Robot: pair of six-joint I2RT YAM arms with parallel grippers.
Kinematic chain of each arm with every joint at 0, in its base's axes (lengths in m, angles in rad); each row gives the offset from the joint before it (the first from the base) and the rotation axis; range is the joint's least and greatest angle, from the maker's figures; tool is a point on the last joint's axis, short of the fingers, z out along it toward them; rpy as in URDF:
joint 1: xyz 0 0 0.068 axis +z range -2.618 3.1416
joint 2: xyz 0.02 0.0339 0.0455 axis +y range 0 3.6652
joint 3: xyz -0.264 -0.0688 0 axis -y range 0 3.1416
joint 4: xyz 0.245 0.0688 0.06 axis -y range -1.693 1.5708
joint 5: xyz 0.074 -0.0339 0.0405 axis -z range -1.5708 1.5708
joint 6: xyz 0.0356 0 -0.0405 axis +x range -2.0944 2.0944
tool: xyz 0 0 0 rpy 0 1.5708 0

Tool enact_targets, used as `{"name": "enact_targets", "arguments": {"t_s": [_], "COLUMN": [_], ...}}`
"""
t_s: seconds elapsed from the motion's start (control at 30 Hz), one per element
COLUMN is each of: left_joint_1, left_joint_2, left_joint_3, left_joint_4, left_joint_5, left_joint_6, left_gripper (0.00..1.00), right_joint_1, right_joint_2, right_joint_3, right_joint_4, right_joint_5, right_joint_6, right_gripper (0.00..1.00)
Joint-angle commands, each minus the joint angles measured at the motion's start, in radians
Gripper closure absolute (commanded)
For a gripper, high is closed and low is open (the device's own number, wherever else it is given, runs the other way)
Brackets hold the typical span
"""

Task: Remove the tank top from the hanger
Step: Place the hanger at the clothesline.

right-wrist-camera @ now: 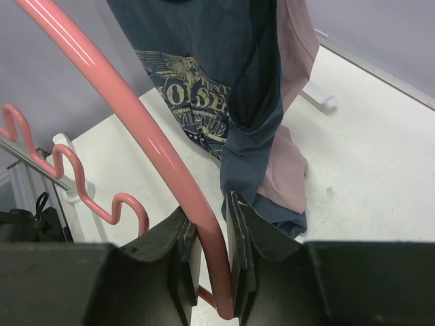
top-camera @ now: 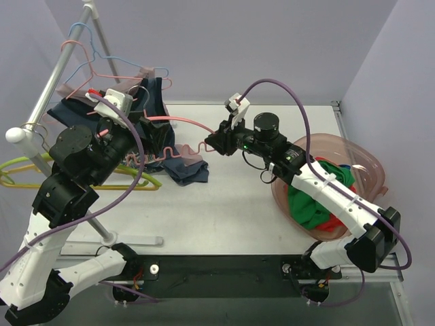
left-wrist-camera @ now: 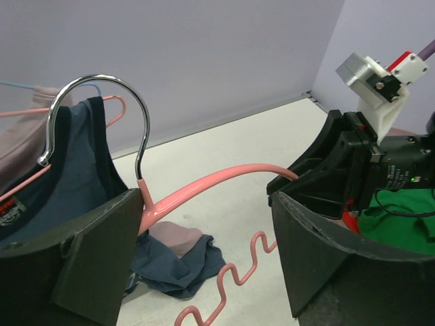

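Your right jaws are clenched on one arm of the pink hanger (right-wrist-camera: 136, 129); your left jaws stand released, spread wide around its neck. The navy tank top (right-wrist-camera: 197, 75) hangs near the hook, its lower end resting on the surface (top-camera: 238, 204).

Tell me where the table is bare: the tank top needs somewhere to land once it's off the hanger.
Bare: the near middle of the table, between the heap of clothes and the basket; also the far right corner behind the basket. Crowded: the left side, around the rack and the hanger.
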Motion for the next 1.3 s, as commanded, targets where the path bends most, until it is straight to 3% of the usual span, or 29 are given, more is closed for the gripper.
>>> {"name": "enact_targets", "arguments": {"t_s": [0.0, 0.17, 0.37, 0.6, 0.77, 1.0, 1.27], "left_joint_1": [-0.027, -0.027, -0.027, -0.027, -0.027, -0.027, -0.027], "left_joint_2": [0.005, 0.003, -0.009, 0.049, 0.077, 0.082, 0.086], "left_joint_3": [0.03, 0.064, 0.093, 0.179, 0.197, 0.181, 0.159], "left_joint_4": [-0.002, 0.004, 0.027, -0.072, -0.057, -0.054, -0.097], "left_joint_5": [0.272, 0.281, 0.242, 0.059, 0.053, 0.047, -0.021], "left_joint_6": [-0.15, -0.259, -0.393, -0.442, -0.488, -0.395, -0.25], "left_gripper": [0.11, 0.06, 0.07, 0.09, 0.09, 0.11, 0.09], "right_joint_1": [-0.008, -0.024, -0.011, 0.024, 0.047, 0.053, 0.072], "right_joint_2": [-0.047, -0.034, -0.024, -0.073, -0.09, -0.1, -0.103], "right_joint_3": [0.025, 0.054, 0.069, 0.04, 0.042, 0.112, 0.221], "right_joint_4": [0.129, 0.132, 0.158, 0.175, 0.146, 0.03, -0.145], "right_joint_5": [0.034, 0.023, 0.011, -0.028, 0.008, 0.104, 0.215], "right_joint_6": [0.055, 0.09, 0.111, 0.075, 0.058, 0.104, 0.013], "right_gripper": [1.0, 1.0, 1.0, 1.0, 1.0, 1.0, 1.0]}}
